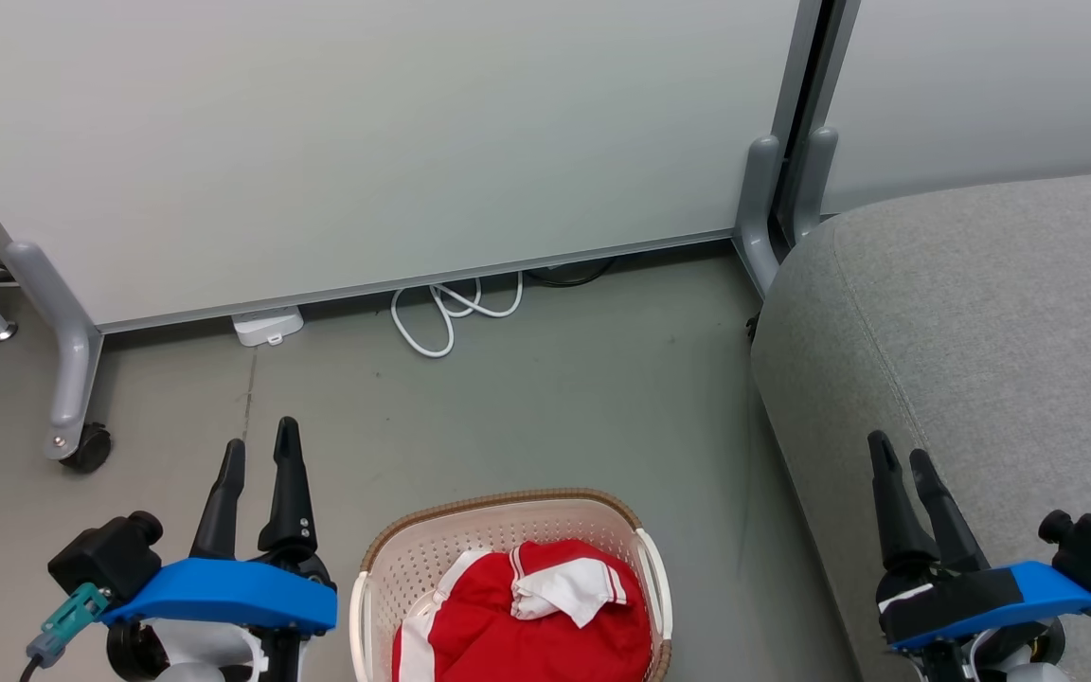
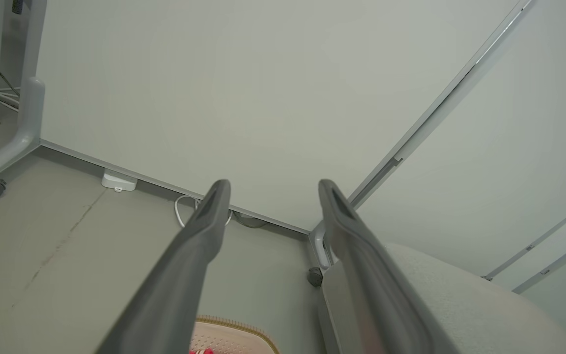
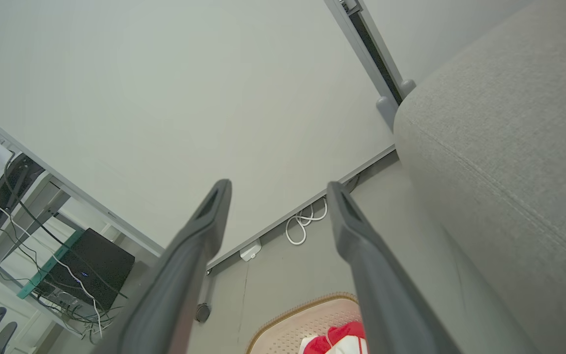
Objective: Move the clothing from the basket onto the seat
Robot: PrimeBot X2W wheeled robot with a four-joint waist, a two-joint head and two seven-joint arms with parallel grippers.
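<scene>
The cream basket (image 1: 384, 568) with a brown rim stands on the floor at the bottom centre of the head view, holding red clothing (image 1: 527, 625) with white panels. The grey seat (image 1: 981, 332) fills the right side. My left gripper (image 1: 259, 453) hovers open to the left of the basket, holding nothing. My right gripper (image 1: 896, 455) is open over the seat's front edge, to the right of the basket. In the left wrist view the open gripper (image 2: 273, 186) looks over the basket rim (image 2: 234, 324) and seat (image 2: 460, 300). The right wrist view has its gripper (image 3: 278, 186) open above basket (image 3: 293, 319), clothing (image 3: 337, 339) and seat (image 3: 509, 147).
A pale partition wall (image 1: 366, 142) on grey wheeled feet (image 1: 81, 445) stands behind. A white cable (image 1: 441, 313) and a small white box (image 1: 266, 327) lie at its base. Bare grey floor (image 1: 555, 407) lies between wall and basket. A desk with a black box (image 3: 86, 265) and wires shows in the right wrist view.
</scene>
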